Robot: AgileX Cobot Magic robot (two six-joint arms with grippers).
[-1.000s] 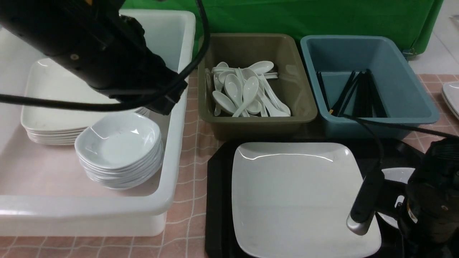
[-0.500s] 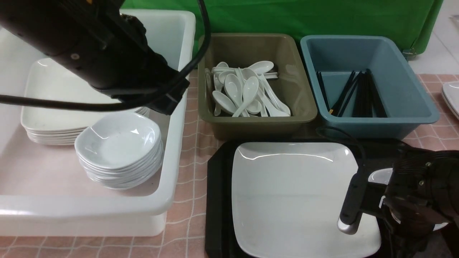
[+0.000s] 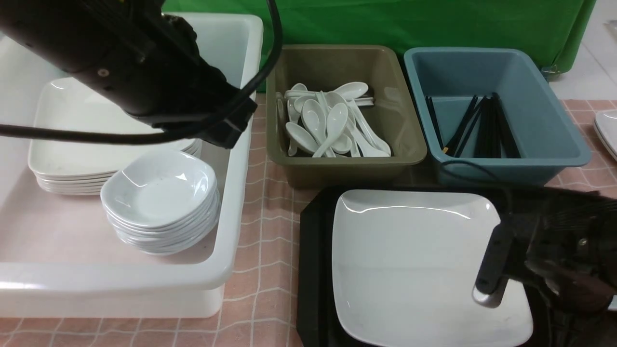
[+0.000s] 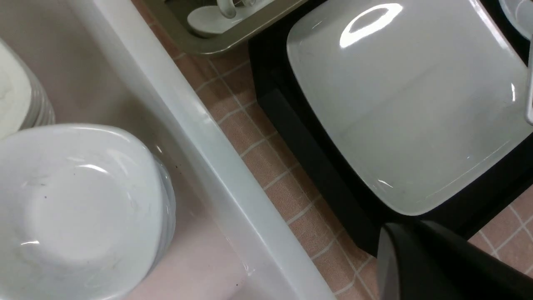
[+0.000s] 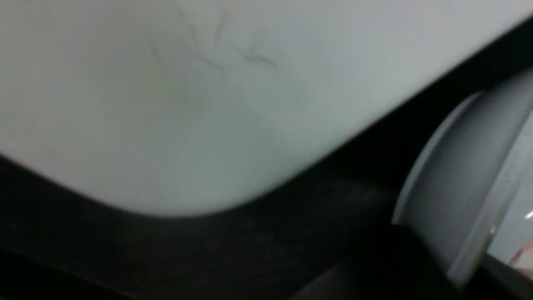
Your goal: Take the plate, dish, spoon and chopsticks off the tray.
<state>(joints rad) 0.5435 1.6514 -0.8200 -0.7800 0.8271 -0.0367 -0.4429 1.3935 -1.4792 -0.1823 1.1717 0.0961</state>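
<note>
The plate (image 3: 424,260) is lying flat on the tray (image 3: 313,270), filling most of it. The dish (image 4: 518,12) is sitting on the same tray just beside the plate's right edge (only a sliver of it is showing in the wrist views; the front view is hiding it behind the arm). The right gripper (image 3: 525,282) is hanging low over that right side of the tray, at the plate's edge. Its jaws are standing nearly shut, and they are most likely gripping something. The left gripper (image 3: 224,130) is hovering over the white tub (image 3: 241,159), closed, with nothing showing in it. Inside the tub, a stack of square plates (image 3: 72,125) and a stack of small dishes (image 3: 159,193) are sitting side by side. Behind the tray, the olive bin (image 3: 385,67) is holding a heap of white spoons (image 3: 328,123), and the blue bin (image 3: 544,111) is holding black chopsticks (image 3: 484,127). Everything is resting on a pink tiled tabletop (image 3: 262,217).
</note>
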